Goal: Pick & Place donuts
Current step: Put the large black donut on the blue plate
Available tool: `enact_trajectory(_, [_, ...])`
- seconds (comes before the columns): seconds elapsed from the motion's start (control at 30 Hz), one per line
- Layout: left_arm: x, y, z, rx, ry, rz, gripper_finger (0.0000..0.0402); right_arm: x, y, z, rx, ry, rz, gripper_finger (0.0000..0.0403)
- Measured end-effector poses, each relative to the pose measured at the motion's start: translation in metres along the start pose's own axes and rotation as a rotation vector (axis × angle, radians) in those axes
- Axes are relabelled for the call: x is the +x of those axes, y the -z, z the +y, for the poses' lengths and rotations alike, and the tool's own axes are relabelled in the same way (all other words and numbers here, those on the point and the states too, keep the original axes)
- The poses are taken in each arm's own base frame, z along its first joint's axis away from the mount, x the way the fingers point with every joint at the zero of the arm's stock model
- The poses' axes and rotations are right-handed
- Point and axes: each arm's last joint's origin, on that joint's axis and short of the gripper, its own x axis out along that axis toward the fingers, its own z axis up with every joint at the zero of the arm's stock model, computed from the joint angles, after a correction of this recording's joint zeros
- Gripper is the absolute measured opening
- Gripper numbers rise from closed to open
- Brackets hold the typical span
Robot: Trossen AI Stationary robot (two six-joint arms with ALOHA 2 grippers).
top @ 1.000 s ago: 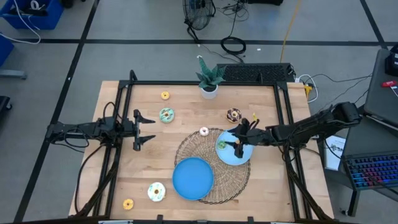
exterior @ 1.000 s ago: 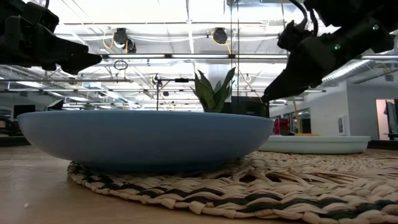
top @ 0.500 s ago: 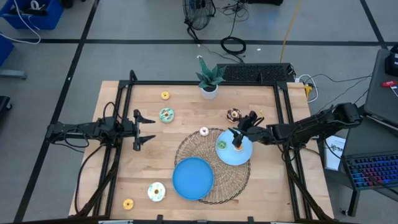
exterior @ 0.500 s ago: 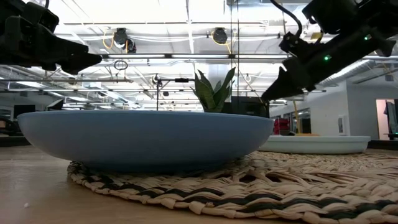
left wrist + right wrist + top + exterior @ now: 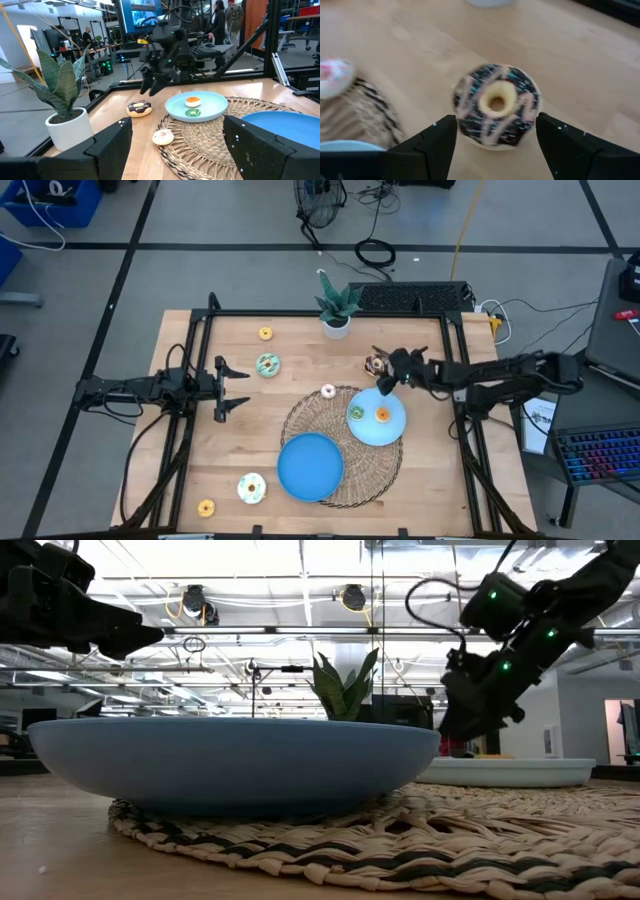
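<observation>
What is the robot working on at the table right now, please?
It is moving toy donuts onto plates. The right tool hangs open over the chocolate-brown iced donut on the wooden table, not yet gripping it. An orange donut and a green donut already lie on the small light-blue plate. The left tool waits, open, at the table's left side.

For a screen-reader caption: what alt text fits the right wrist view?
The right gripper, fingers open, hovers over a chocolate donut with pink drizzle on the wooden table. A pink sprinkled donut sits by the woven mat's edge.
</observation>
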Motion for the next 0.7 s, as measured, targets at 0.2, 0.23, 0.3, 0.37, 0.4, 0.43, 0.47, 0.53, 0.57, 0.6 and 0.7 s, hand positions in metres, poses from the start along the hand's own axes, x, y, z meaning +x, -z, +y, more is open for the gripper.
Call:
enact_trajectory(0.2, [0.0,0.0,0.0,0.0,0.0,0.0,0.0306,0.006,-0.004,-0.02,0.004,0.03,0.065,0.0251])
enact_trajectory(0.23, [0.0,0.0,0.0,0.0,0.0,0.0,0.0306,0.007,-0.004,-0.022,0.004,0.04,0.071,0.0251])
enact_trajectory(0.3, [0.0,0.0,0.0,0.0,0.0,0.0,0.0306,0.008,-0.005,-0.026,0.002,0.056,0.075,0.0251])
enact_trajectory(0.37, [0.0,0.0,0.0,0.0,0.0,0.0,0.0306,0.01,-0.006,-0.028,0.009,0.063,0.071,0.0251])
enact_trajectory(0.4, [0.0,0.0,0.0,0.0,0.0,0.0,0.0306,0.01,-0.006,-0.029,0.011,0.065,0.072,0.0251])
enact_trajectory(0.43, [0.0,0.0,0.0,0.0,0.0,0.0,0.0306,0.011,-0.007,-0.029,0.015,0.066,0.067,0.0251])
enact_trajectory(0.47, [0.0,0.0,0.0,0.0,0.0,0.0,0.0306,0.011,-0.008,-0.03,0.02,0.065,0.059,0.0251])
enact_trajectory(0.53, [0.0,0.0,0.0,0.0,0.0,0.0,0.0306,0.011,-0.008,-0.03,0.037,0.059,0.06,0.0251])
enact_trajectory(0.57, [0.0,0.0,0.0,0.0,0.0,0.0,0.0306,0.011,-0.008,-0.03,0.052,0.046,0.065,0.0251])
enact_trajectory(0.6, [0.0,0.0,0.0,0.0,0.0,0.0,0.0306,0.011,-0.008,-0.03,0.067,0.033,0.067,0.0251])
enact_trajectory(0.7, [0.0,0.0,0.0,0.0,0.0,0.0,0.0306,0.012,-0.009,-0.03,0.094,0.013,0.07,0.0251])
